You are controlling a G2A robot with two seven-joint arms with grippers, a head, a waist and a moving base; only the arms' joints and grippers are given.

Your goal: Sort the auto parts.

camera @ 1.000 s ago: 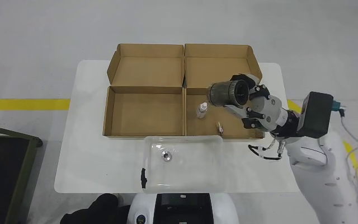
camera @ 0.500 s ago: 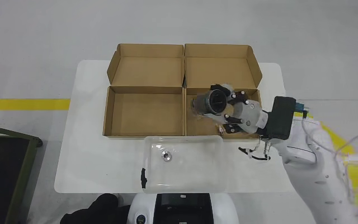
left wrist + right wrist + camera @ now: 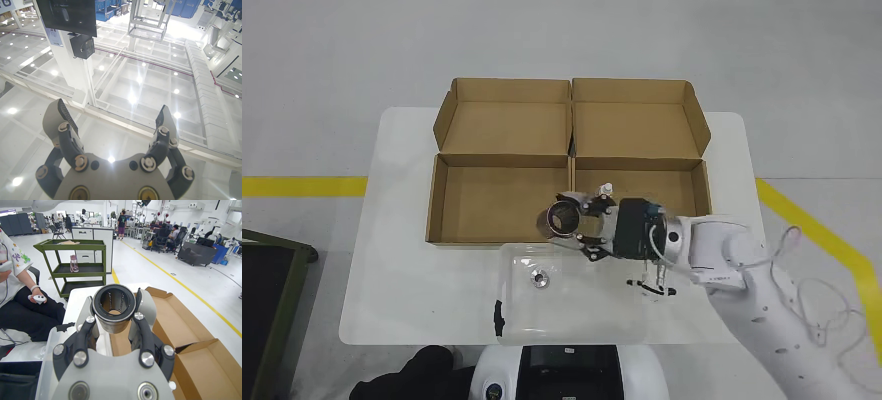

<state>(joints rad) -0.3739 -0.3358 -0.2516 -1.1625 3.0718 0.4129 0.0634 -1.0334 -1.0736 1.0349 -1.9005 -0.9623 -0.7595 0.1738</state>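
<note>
**A:** Bearing sleeve (image 3: 115,321), where?
**B:** Pinched by its sides in the right gripper (image 3: 567,217), fingers closed onto it. It sits over the left box (image 3: 492,205), by the wall shared with the right box (image 3: 682,187).
**A:** Contents?
**B:** Right box: 1 small white part (image 3: 607,188), base hidden behind the wrist. Clear bin (image 3: 582,300): 1 round metal piece (image 3: 538,279).
**A:** Left gripper (image 3: 111,111)?
**B:** Spread wide, holding nothing, facing the ceiling.

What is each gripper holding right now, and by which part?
The right gripper grips the metal sleeve by its outer side wall; left gripper is open, empty.
</note>
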